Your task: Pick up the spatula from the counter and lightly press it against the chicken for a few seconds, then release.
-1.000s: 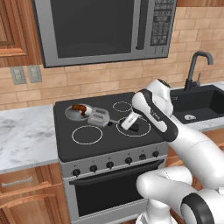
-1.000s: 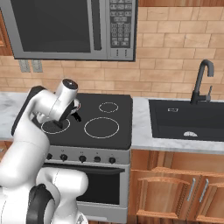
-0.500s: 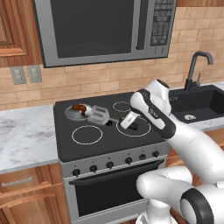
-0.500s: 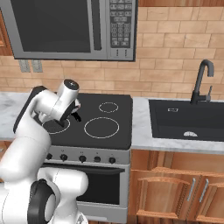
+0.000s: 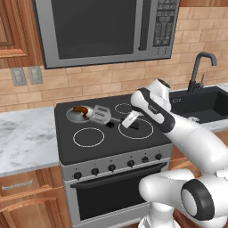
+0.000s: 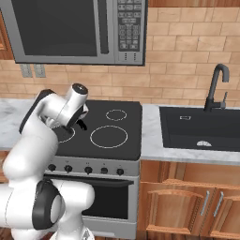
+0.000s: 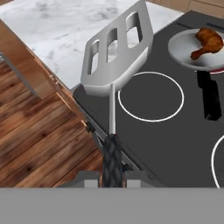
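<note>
My gripper (image 5: 130, 121) (image 7: 112, 176) is shut on the dark ribbed handle of the spatula (image 5: 101, 114), over the middle of the stovetop. In the hand view the slotted grey spatula (image 7: 116, 59) blade points away from me, hanging above the front left burner and the stove's edge. The brown chicken (image 5: 80, 109) leg lies in a small grey pan (image 5: 72, 115) on the back left burner. The blade's far edge sits beside the pan's right side in the left base view. In the hand view the chicken (image 7: 207, 42) is off to the upper right of the blade, in the pan (image 7: 183, 49), apart from it.
The black stovetop (image 5: 95, 147) has ring burners and a row of knobs along its front. Marble counter (image 5: 24, 142) lies to the left. A dark sink (image 6: 201, 129) with a black faucet (image 6: 216, 86) is on the right. A microwave (image 5: 102, 29) hangs above the stove.
The hand with the spatula has risen slightly and edged the blade a little towards the pan. Pan and chicken stay put.
</note>
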Motion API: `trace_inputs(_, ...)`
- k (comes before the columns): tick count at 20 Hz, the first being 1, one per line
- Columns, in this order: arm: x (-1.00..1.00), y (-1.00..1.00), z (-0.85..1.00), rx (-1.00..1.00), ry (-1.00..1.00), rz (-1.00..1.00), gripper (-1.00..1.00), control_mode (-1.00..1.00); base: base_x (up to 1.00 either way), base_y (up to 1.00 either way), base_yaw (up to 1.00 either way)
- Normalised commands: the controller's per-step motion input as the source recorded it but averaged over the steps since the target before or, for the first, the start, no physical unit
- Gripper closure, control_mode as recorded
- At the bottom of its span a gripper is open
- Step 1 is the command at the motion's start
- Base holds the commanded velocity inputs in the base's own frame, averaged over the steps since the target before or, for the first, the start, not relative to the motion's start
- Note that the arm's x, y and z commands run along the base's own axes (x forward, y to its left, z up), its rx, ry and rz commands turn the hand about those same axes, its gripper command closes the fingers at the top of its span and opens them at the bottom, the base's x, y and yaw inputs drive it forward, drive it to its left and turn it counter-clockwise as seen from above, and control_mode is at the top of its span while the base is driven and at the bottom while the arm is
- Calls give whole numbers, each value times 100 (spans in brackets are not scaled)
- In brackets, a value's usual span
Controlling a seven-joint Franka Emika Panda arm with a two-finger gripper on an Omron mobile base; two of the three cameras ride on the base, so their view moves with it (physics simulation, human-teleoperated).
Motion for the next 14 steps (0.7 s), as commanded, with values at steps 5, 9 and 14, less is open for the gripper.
trace_inputs(5,26,0,0,0,1,0,100,-100,0,0,0)
trace_inputs(9,30,0,0,0,1,0,100,-100,0,0,0)
trace_inputs(14,32,0,0,0,2,0,100,-100,0,0,0)
